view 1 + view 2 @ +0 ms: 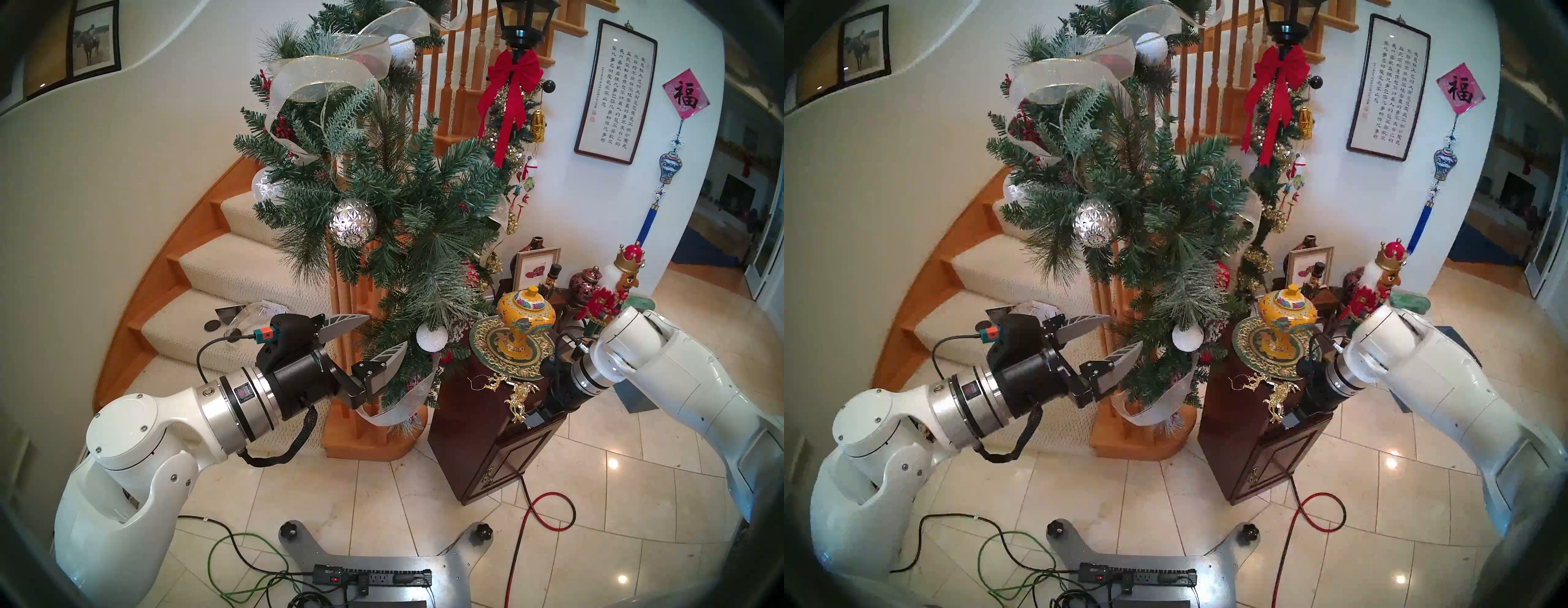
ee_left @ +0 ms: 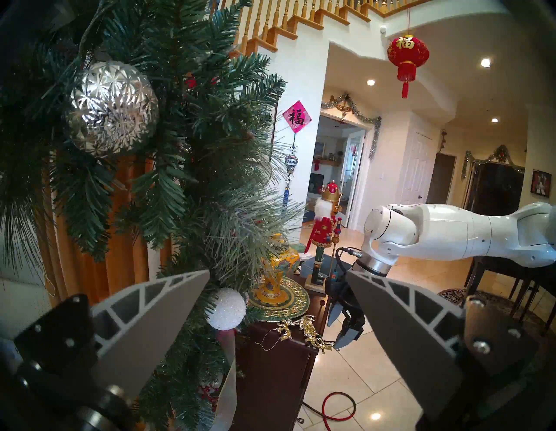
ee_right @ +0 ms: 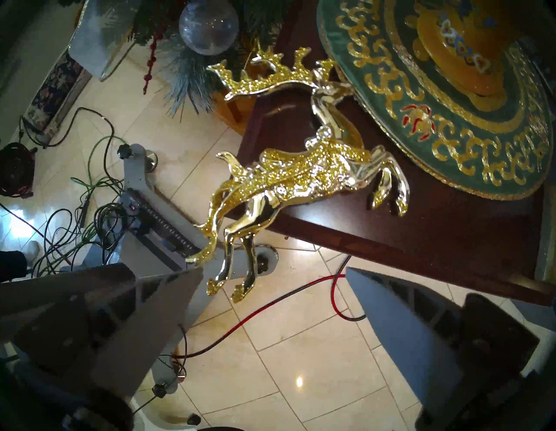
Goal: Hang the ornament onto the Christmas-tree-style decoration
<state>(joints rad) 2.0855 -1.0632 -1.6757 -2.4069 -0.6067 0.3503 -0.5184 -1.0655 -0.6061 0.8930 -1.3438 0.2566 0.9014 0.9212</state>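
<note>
Your gold reindeer ornament (image 3: pixel 301 168) lies on the dark wooden table (image 3: pixel 451 240), draped over its near corner: its head and front part rest on the top just beside the green-and-gold plate (image 3: pixel 481 144), while its hind legs hang past the table edge over the tiled floor (image 3: pixel 301 361). Its thin string loop (image 2: pixel 267 340) lies on the tabletop toward the pine garland (image 1: pixel 403 204), which hangs down the stair post just left of the table, its lowest white snowy ball (image 1: pixel 432 337) near the table's corner.

Your right claw (image 3: pixel 273 289) points steeply down beside that corner with its fingers wide apart and nothing between them; the hanging legs sit just above the gap, close to the left finger. Below it you have only open floor and a red cable (image 3: pixel 270 304).

Your left claw (image 1: pixel 373 339) is held level at the garland's lower branches, fingers apart and empty, needles brushing the space between them. The faceted silver ball (image 1: pixel 353 223) hangs above it.
</note>
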